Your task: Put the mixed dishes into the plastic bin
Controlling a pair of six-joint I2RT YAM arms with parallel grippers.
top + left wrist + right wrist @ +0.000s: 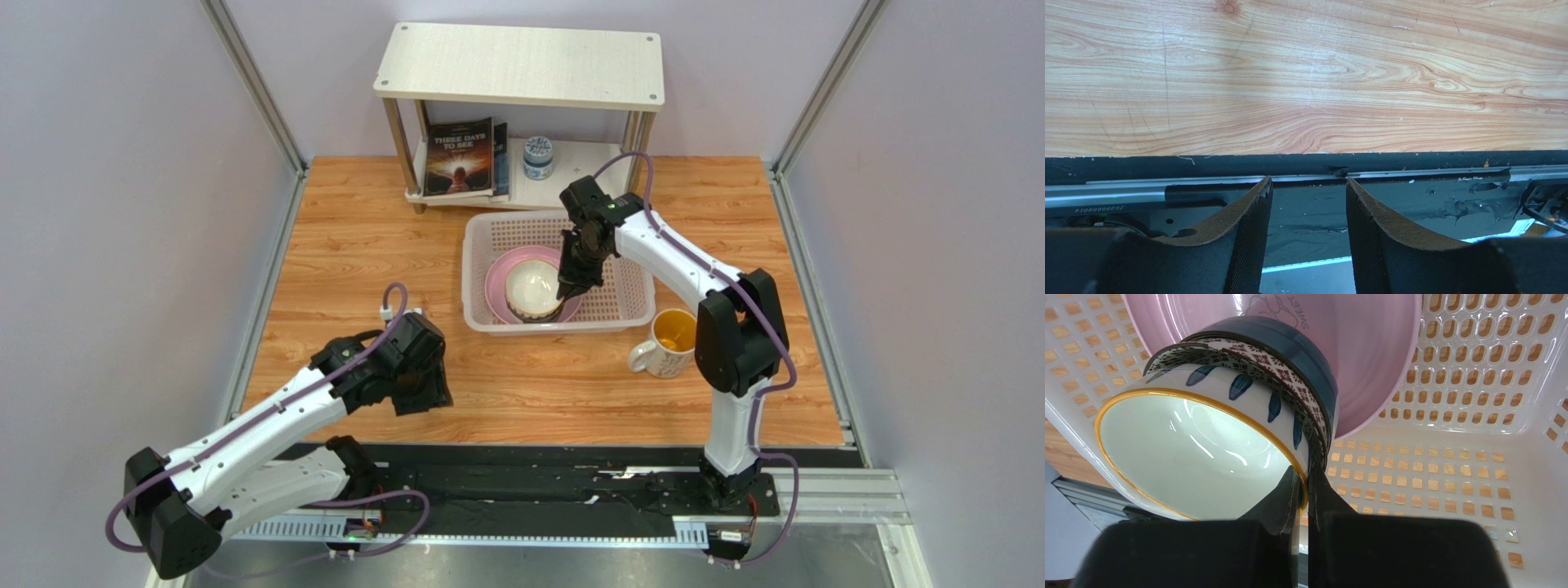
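Note:
The plastic bin [622, 292] stands mid-table with the pink plate [497, 284] inside it. On the plate sits a stack of nested bowls. The top one is a white bowl [534, 288] with a yellow rim and blue leaf marks [1186, 447]. Beneath it are a rim with a maroon pattern and a dark bowl [1290, 349]. My right gripper [1308, 478] is shut on the white bowl's rim, one finger inside and one outside, within the bin [1444, 465]. The white mug [669, 341] with yellow inside stands on the table right of the bin. My left gripper [1309, 184] is open and empty.
A white two-tier shelf [521, 61] stands behind the bin, holding a book [460, 157] and a small blue-white jar [537, 156]. The left gripper [423, 392] hangs over the table's near edge and the black base rail [1229, 164]. Grey walls enclose both sides.

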